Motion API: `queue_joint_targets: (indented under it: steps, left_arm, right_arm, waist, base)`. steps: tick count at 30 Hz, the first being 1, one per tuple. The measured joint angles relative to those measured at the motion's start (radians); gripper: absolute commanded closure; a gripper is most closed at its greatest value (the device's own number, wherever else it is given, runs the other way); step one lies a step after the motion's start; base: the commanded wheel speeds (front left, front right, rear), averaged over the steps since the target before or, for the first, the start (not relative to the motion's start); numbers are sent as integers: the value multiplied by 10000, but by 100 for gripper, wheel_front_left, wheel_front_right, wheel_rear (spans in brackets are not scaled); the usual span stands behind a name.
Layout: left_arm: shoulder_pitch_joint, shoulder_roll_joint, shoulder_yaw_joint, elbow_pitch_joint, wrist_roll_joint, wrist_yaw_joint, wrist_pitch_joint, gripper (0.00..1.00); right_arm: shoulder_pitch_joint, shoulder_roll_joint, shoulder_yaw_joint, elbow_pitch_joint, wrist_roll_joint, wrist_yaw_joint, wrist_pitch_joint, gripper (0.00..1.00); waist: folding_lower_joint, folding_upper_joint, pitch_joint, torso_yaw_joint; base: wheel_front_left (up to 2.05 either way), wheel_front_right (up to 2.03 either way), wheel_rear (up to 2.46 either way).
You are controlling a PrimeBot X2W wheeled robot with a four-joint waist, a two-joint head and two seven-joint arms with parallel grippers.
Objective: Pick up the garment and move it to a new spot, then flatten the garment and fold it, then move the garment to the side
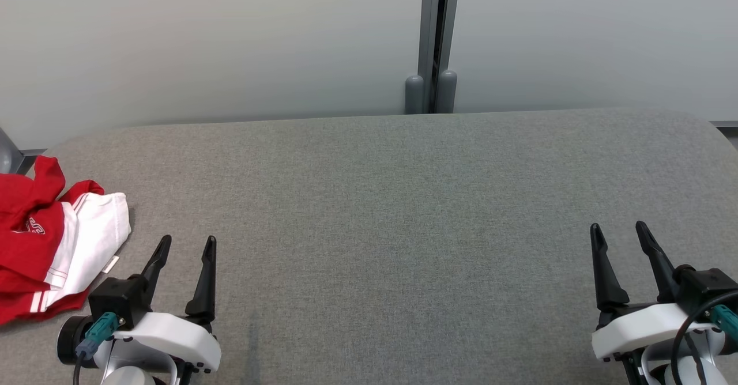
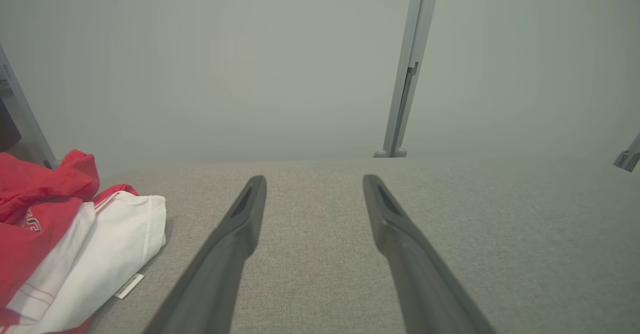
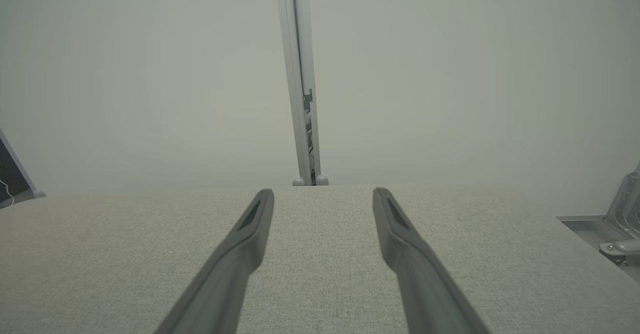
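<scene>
The red-and-white garment (image 1: 52, 246) is lying crumpled at the far left of the grey fabric-covered table (image 1: 403, 200). It is just beside the left gripper (image 1: 189, 240) and well apart from the right gripper (image 1: 617, 226). Both grippers are sitting at the near edge of the table with their long dark fingers spread wide, pinching nothing.

To my eye the cloth is looking light, thin and limp, probably a smooth sports fabric. I am expecting it to sag and slide rather than hold any shape when lifted. The white hemmed panel is facing the left gripper and looks like the easiest place to take hold. Pinching a single layer there, or a raised red fold at the top of the heap, should work better than digging under the whole bundle.

Much is escaping me. The garment's left part is running off the edge of the head view, so I am not telling whether it is a shirt or shorts. A printed emblem is half buried in a fold. The small white label (image 1: 111, 264) poking out beneath is too small to read.
</scene>
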Motion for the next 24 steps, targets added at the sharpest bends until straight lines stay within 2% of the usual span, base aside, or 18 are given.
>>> queue_joint_targets:
  steps: [24]
  left_arm:
    - [53, 23, -81, 313, -318, 31, 203, 0]
  right_arm:
    - [44, 94, -178, 174, 219, 0, 270, 0]
  waist:
    - [0, 0, -90, -20]
  base:
    - [0, 0, 0]
